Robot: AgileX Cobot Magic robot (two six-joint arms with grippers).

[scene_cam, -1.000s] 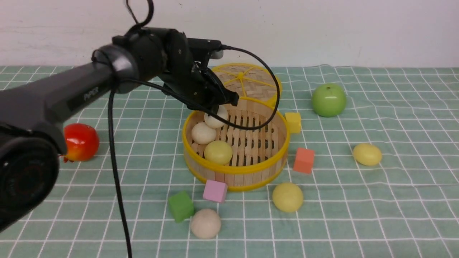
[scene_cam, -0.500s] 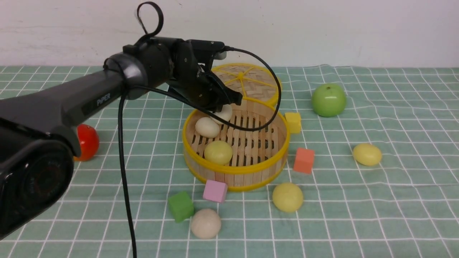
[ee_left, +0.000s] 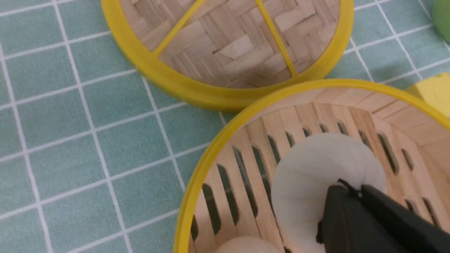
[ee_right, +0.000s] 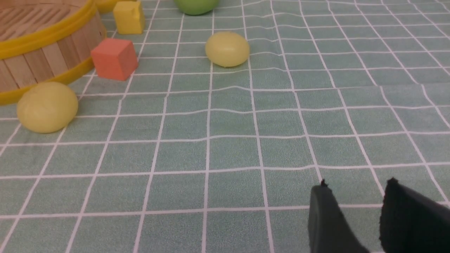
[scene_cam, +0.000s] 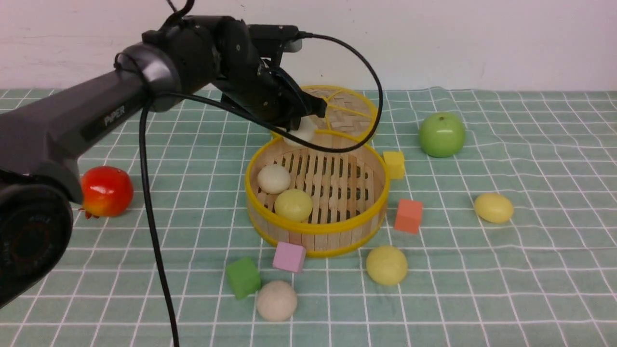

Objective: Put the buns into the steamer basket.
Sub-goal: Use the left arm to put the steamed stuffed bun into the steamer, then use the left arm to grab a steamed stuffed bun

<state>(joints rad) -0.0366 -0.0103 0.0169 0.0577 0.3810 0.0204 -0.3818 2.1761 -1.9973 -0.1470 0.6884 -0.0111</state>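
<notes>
On the near side of the steamer basket [scene_cam: 315,226], a beige bun [scene_cam: 276,300] lies on the worktop [scene_cam: 482,299], close to a green cube [scene_cam: 243,277] and a pink cube [scene_cam: 289,257]. A yellow bun [scene_cam: 386,264] lies near the basket's front-right wall. A second yellow bun [scene_cam: 493,207] lies well apart, to the right of the basket.

The right pincer [ee_right: 357,184] hangs low over the cloth on that same right side. Its fingers are apart and nothing is between them. I judge it is the nearer arm for these two yellow ones.

Inside the basket, near its left wall, a white bun [scene_cam: 273,179] and a pale yellow bun [scene_cam: 293,205] rest on the slats, close together.

Over the far part of the basket, the left pincer [ee_left: 353,189] is pressed together, and the held bun [scene_cam: 302,135], also white, hangs from its tips, as it seems nipped by its soft surface. This bun is in the air just inside the far rim, with the slat floor directly below. It lies straight under the pincer and over the basket, not over the lid [scene_cam: 352,114] behind it, so I think that opening here should drop it inside.
</notes>
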